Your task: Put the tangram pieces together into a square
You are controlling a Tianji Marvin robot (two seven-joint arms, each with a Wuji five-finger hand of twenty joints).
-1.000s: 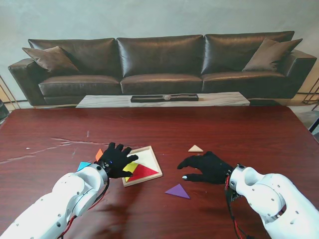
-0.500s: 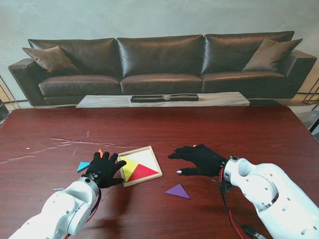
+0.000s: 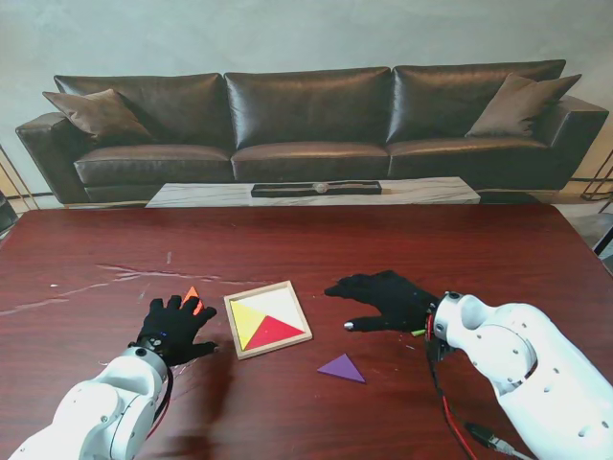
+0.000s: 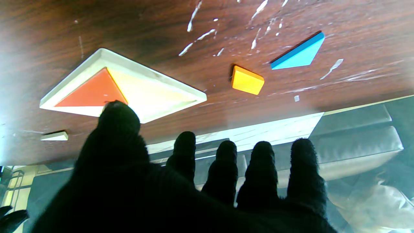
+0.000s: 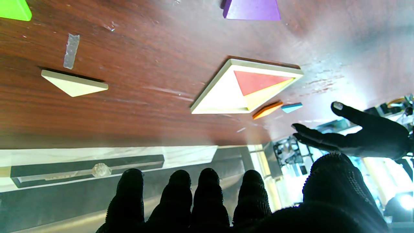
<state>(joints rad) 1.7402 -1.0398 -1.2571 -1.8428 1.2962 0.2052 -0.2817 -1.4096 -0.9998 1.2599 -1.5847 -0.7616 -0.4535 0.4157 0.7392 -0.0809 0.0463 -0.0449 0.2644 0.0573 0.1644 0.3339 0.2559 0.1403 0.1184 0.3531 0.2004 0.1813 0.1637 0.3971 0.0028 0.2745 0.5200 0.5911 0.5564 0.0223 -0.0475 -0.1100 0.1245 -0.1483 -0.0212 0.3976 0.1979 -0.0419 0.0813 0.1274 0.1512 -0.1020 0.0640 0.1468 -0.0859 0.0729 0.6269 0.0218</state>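
Observation:
A wooden square tray [image 3: 257, 290] lies between my hands and holds a yellow triangle [image 3: 246, 321] and a red triangle [image 3: 276, 333]. My left hand [image 3: 174, 329] hovers open to the left of the tray, fingers spread, holding nothing. An orange piece [image 3: 192, 297] peeks out past its fingertips. The left wrist view shows that orange piece [image 4: 247, 80] and a blue piece [image 4: 299, 53] on the table. My right hand [image 3: 383, 299] is open to the right of the tray, over a tan triangle [image 5: 74, 84] that the stand view hides. A purple triangle [image 3: 342, 368] lies nearer to me.
A green piece [image 5: 14, 9] lies near my right wrist; a sliver of it [image 3: 419, 333] shows in the stand view. The dark red table [image 3: 306, 240] carries white scratches at the left. A sofa and low bench stand beyond its far edge.
My left hand drew back off the tray toward me and to the left, uncovering the yellow triangle and hiding the blue piece. My right hand moved left and farther, covering the tan triangle.

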